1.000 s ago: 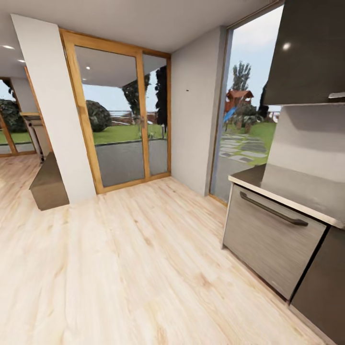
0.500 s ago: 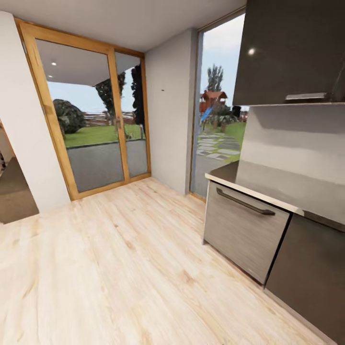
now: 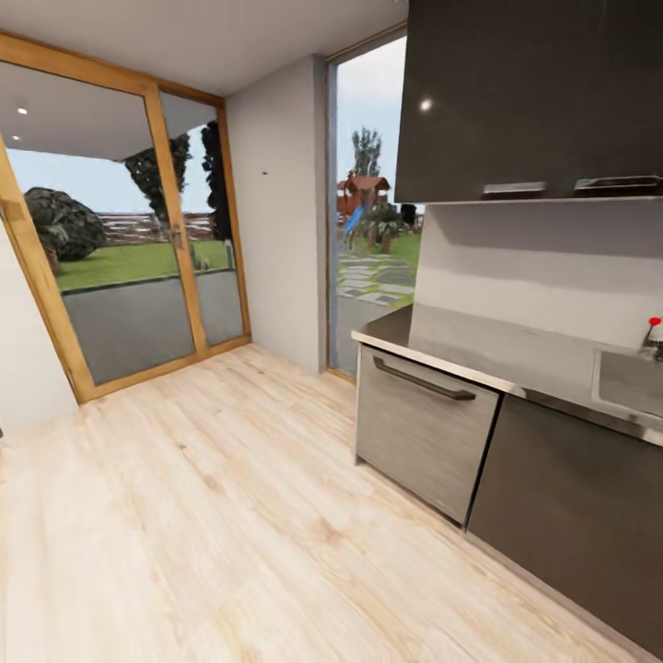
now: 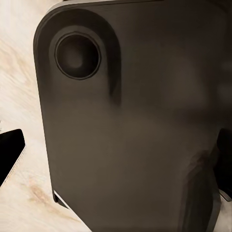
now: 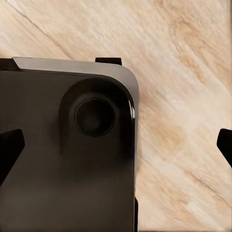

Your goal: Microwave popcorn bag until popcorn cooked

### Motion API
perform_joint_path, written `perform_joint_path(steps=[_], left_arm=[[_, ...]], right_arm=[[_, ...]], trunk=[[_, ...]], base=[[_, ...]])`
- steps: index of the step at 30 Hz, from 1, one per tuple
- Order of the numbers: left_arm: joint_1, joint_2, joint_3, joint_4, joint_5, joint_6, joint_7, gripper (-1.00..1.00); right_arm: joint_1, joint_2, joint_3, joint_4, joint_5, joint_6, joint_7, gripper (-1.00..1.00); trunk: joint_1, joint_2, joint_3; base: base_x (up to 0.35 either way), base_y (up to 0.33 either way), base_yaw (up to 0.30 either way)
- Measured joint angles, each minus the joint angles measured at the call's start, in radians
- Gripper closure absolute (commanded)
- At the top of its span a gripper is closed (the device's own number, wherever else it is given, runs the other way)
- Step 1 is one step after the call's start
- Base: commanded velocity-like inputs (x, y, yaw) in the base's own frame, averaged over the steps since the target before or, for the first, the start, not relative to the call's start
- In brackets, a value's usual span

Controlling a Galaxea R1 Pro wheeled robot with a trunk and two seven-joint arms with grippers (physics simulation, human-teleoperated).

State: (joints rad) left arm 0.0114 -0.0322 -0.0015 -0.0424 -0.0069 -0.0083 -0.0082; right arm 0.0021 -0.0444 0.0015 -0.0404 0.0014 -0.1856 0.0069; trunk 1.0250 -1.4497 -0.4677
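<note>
While I am driving the base along the kitchen's light wood floor (image 3: 212, 516), the head camera is looking across the room, and I am reading it left to right. At about nine o'clock I am seeing the wood-framed glass doors (image 3: 129, 249) giving onto a garden. Near twelve o'clock a white wall section (image 3: 276, 212) is standing beside a tall window (image 3: 368, 230). From one to four o'clock the run of units is coming in: dark upper cabinets (image 3: 534, 92), the grey countertop (image 3: 470, 341) under them, a brushed-grey front with a long dark handle (image 3: 424, 379), then a dark cabinet door (image 3: 571, 506). At three o'clock, on the frame's edge, a sink basin (image 3: 631, 382) with a red-tipped tap (image 3: 654, 324) is showing.

I am not spotting the popcorn bag or the microwave anywhere on this stretch, so I cannot say where they are; my guess is further along the counter toward three o'clock. That would put the right arm on the nearer side, but I am holding that loosely.

Both wrist cameras are looking down at the robot's dark base housing (image 4: 140, 125) over the floor boards (image 5: 183, 72). Dark finger tips are peeking in at the edges of each; I cannot tell whether either hand is open or closed, and I am seeing nothing held.
</note>
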Motion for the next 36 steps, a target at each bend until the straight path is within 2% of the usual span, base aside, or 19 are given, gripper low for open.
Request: perform_joint_path(steps=[36], left_arm=[[0.0, 0.0, 0.0, 0.0, 0.0, 0.0, 0.0, -1.0]], right_arm=[[0.0, 0.0, 0.0, 0.0, 0.0, 0.0, 0.0, -1.0]], trunk=[[0.0, 0.0, 0.0]], base=[[0.0, 0.0, -0.297]])
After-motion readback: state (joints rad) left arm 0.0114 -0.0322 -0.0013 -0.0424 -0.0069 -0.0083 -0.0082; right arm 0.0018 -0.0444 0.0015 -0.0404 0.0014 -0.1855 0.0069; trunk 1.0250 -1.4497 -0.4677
